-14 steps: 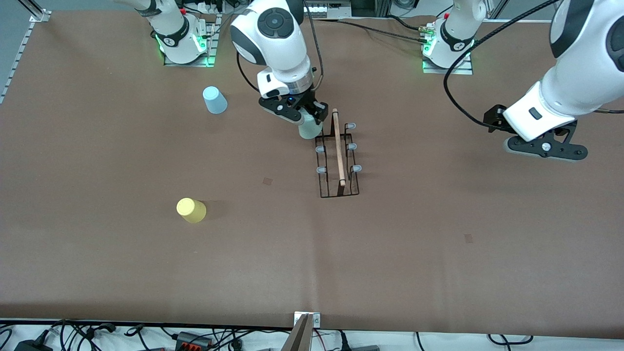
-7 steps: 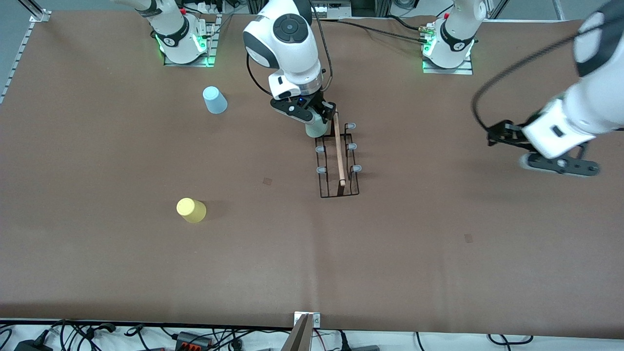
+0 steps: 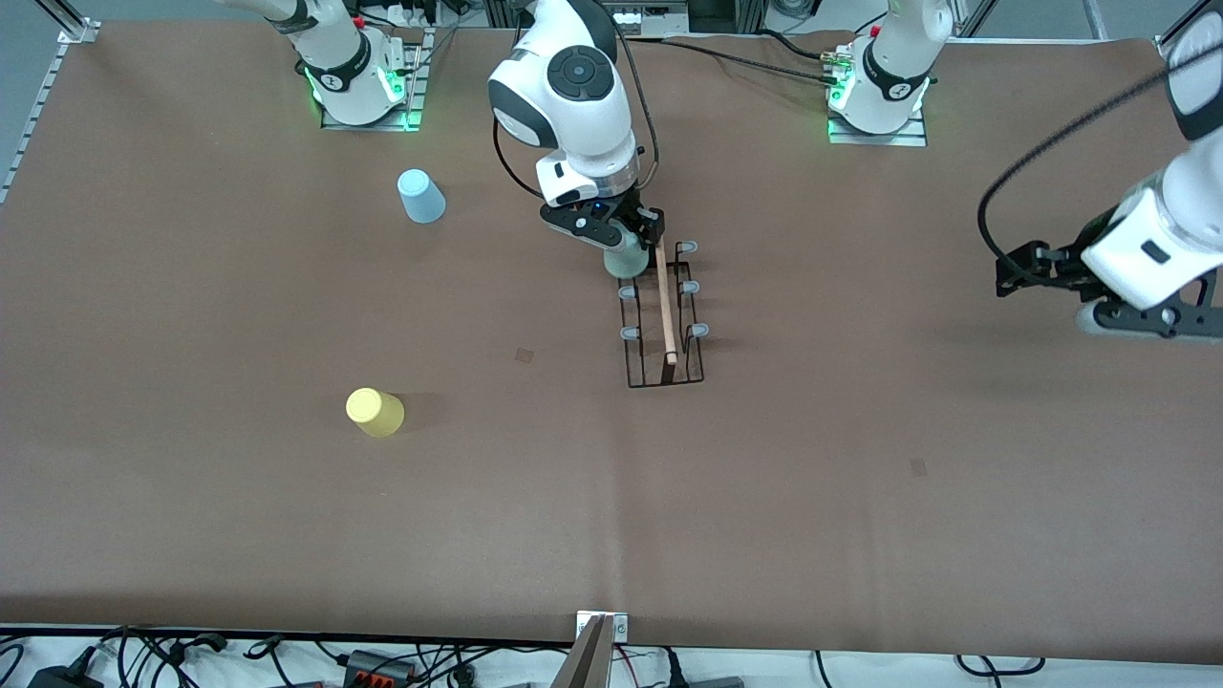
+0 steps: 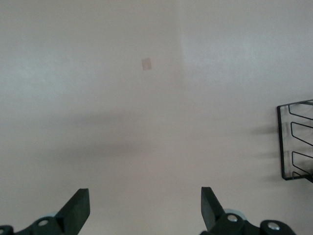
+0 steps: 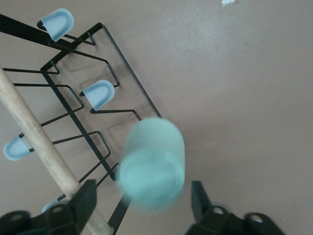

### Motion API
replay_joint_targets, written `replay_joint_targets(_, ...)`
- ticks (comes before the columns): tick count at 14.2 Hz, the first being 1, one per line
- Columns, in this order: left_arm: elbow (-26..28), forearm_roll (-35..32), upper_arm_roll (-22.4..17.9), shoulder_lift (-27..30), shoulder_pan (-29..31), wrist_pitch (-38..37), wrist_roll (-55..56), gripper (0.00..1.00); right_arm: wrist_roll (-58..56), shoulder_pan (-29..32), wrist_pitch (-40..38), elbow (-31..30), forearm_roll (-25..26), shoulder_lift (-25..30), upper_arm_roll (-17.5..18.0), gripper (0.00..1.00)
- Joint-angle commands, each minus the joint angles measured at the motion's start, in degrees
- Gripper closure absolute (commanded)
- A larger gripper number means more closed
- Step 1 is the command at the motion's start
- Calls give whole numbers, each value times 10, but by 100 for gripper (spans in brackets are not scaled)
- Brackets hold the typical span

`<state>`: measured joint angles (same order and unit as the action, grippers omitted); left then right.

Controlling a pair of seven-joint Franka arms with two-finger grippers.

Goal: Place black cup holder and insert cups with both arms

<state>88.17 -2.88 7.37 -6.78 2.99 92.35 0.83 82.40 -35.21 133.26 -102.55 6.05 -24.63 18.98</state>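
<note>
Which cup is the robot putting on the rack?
The pale green cup, at the right gripper over the black cup holder. The light blue cup and yellow cup stand alone on the table.

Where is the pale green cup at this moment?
In the front view the pale green cup is at the right gripper, over the end of the black cup holder farthest from the front camera, beside its wooden handle.

We see the pale green cup (image 5: pixel 152 161) smeared w/ motion blur in the right wrist view, rim indistinct; in front view the right gripper (image 3: pixel 619 232) covers part of it. The black cup holder (image 4: pixel 296 142) is cut off by the left wrist pic's edge. The left gripper (image 3: pixel 1142 315) runs off the front view's edge, partly blurred.
</note>
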Motion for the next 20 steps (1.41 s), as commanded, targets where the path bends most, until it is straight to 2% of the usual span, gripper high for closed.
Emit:
replay_joint_targets(1, 106, 13, -32, 95, -24, 41, -8, 0, -9, 11, -10, 16, 12, 10, 4, 0)
replay_joint_targets(4, 98, 23, -30, 91, -23, 38, -8, 0, -33, 53, -38, 8, 10, 47, 8, 0)
replay_joint_targets(7, 96, 50, -30, 89, -18, 38, -8, 0, -219, 140, -152, -12, 10, 87, 7, 0)
replay_joint_targets(9, 96, 50, -30, 89, -18, 38, -8, 0, -377, 219, -164, -29, 10, 101, 5, 0)
replay_joint_targets(13, 90, 48, -31, 87, -16, 35, -8, 0, -551, 348, -128, -26, 19, 75, -2, 0)
replay_joint_targets(14, 89, 48, -31, 87, -16, 35, -8, 0, -557, 364, -113, -22, 44, 55, -2, 0)
replay_joint_targets(16, 89, 48, -28, 87, -17, 35, -8, 0, -560, 377, -44, -23, 95, 15, -2, 0)
replay_joint_targets(20, 89, 48, -28, 87, -16, 35, -8, 0, -561, 383, 39, -28, 103, -40, -2, 0)
